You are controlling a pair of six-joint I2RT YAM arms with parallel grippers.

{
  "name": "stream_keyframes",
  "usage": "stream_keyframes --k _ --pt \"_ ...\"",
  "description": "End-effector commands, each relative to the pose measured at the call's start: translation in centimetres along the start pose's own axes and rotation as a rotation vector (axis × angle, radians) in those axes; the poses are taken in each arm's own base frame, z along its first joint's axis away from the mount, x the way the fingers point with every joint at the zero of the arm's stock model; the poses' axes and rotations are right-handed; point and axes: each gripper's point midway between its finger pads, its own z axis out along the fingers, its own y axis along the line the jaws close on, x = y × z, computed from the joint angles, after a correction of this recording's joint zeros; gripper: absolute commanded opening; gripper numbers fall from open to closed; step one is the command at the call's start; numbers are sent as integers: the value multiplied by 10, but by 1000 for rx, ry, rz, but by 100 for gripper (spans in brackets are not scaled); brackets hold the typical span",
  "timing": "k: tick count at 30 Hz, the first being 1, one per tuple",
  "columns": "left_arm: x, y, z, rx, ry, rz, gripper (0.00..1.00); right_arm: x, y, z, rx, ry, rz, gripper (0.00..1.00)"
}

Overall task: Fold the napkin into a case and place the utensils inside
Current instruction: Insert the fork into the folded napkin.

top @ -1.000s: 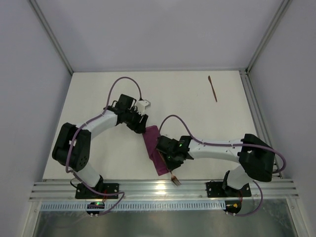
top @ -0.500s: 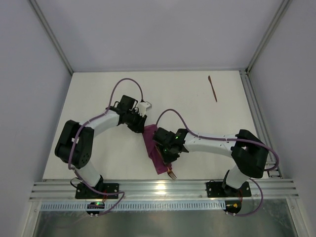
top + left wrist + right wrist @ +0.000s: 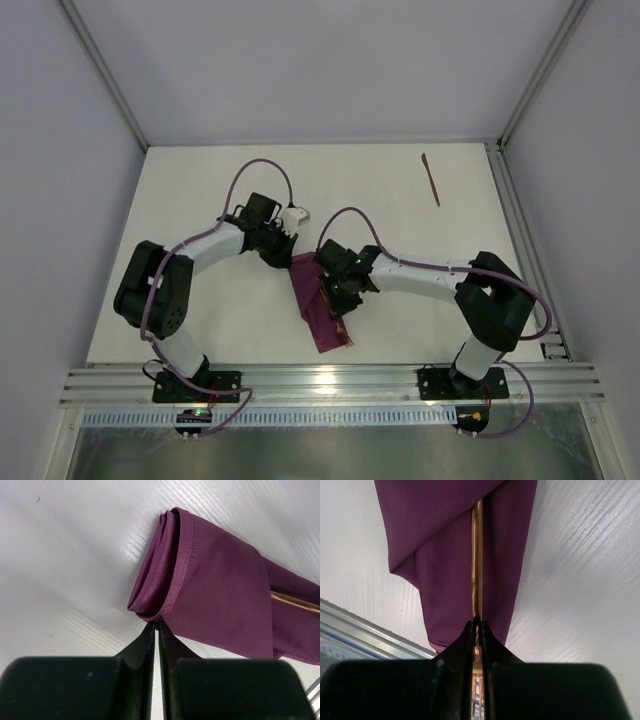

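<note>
The magenta-purple napkin lies folded as a narrow case with a diagonal flap, near the table's front edge. My left gripper sits at its far end. Its jaws are shut, the tips pinching the rolled hem. My right gripper is over the middle of the case and shut on the copper fork. The fork's handle runs under the flap, a short length showing in the left wrist view. Its tines show between the fingers. The copper knife lies alone at the far right.
A metal rail runs along the table's front edge, just beyond the case's near end. Another rail borders the right side. White walls enclose the table on three sides. Purple cables loop over both arms.
My left gripper has closed at the far end of the napkin. My right gripper has moved away from the front edge along the case, carrying the fork deeper under the flap.
</note>
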Motion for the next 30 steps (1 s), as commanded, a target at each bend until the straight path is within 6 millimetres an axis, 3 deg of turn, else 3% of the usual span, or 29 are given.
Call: stream_keyframes --k 1,9,18,25,30 --pt "-16 2 -1 -5 -36 39 5 -25 12 -2 -50 -63 -4 4" --pt "-13 0 -3 1 -32 46 2 -48 11 18 -68 -119 70 4" --pt "-12 -1 -4 3 -35 50 2 -72 -7 18 38 -244 141 4" --pt "-13 -1 -5 0 -39 53 2 -73 -10 30 48 -231 138 4" --pt "-17 1 -8 -14 -47 63 4 -72 -11 21 63 -218 82 19"
